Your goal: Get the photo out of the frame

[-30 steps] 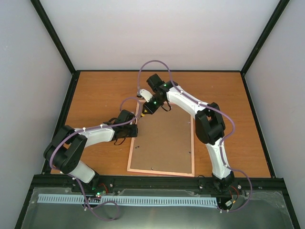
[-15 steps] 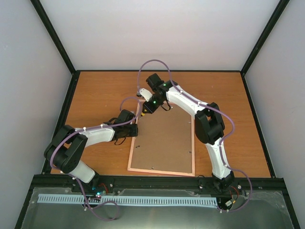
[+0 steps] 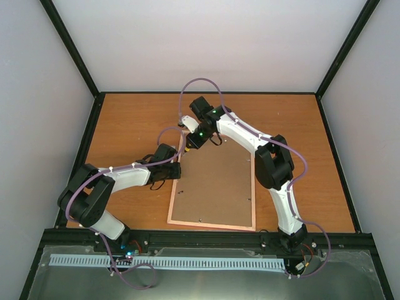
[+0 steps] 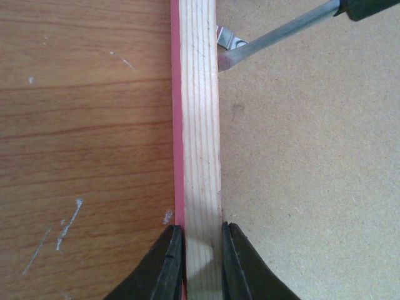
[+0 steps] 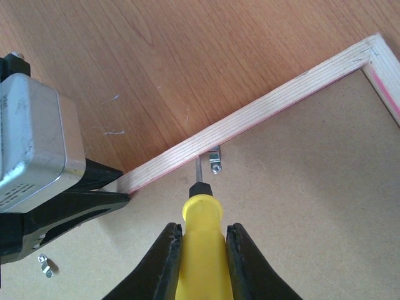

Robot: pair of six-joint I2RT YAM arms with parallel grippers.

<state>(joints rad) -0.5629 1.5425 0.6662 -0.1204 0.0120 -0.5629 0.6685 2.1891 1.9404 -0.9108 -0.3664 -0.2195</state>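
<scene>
We pinch the frame's (image 4: pixel 200 125) edge between our left fingers (image 4: pixel 165 269). Our right fingers (image 5: pixel 165 262) grip a screwdriver (image 5: pixel 201 250), tip beside a clip (image 5: pixel 214 159).

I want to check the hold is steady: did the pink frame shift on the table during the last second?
No. The pink frame lies where it was: its near edge keeps the same gap to the black front rail.

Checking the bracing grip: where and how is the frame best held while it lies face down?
Grip the frame by its left rail, from above, fingers straddling the narrow strip: it lies flat, rail apparently proud of the backing board. The left gripper pinches it so.
</scene>
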